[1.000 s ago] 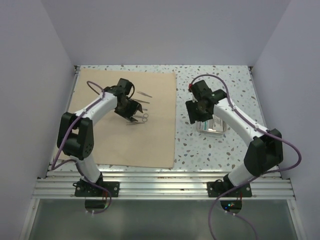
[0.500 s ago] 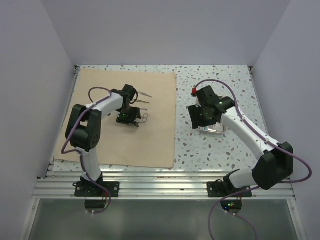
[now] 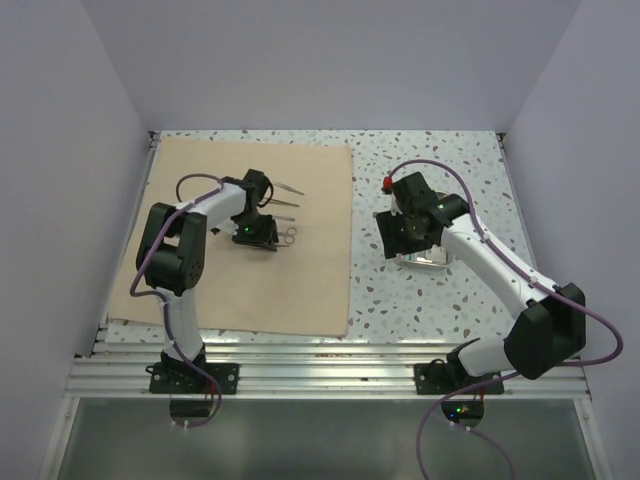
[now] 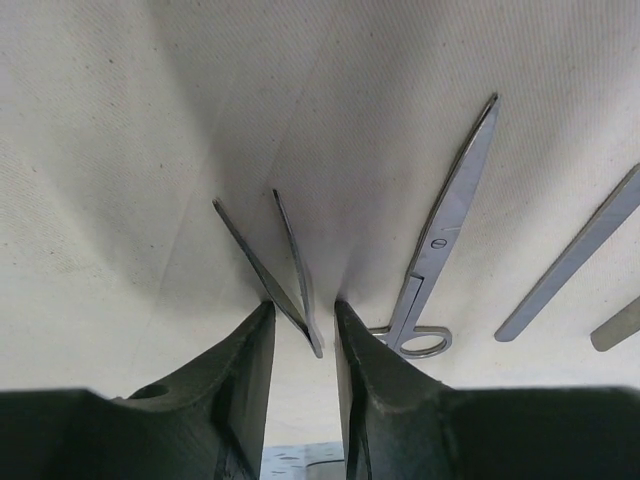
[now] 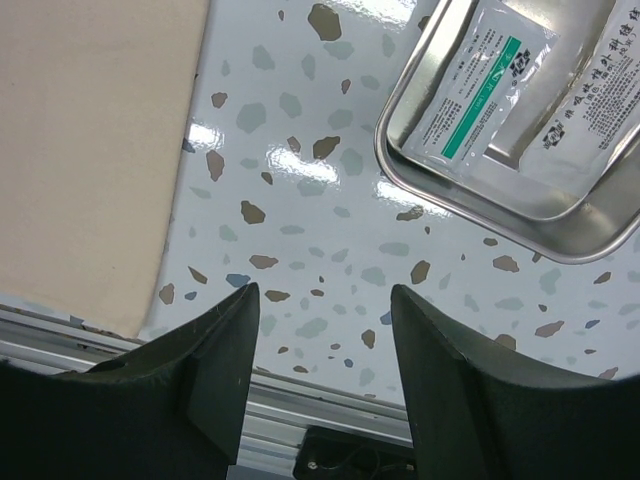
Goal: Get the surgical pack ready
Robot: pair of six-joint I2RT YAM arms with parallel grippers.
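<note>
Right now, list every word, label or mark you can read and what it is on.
White packet with a green stripe in the steel tray: black print and logo, too small to read.
Second packet beside it: black characters, too blurred to read.
Scissors: small stamp near the pivot, unreadable.
No other text visible.

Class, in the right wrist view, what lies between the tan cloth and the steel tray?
Only bare speckled tabletop lies between the tan cloth and the steel tray, as the right wrist view shows.
</note>
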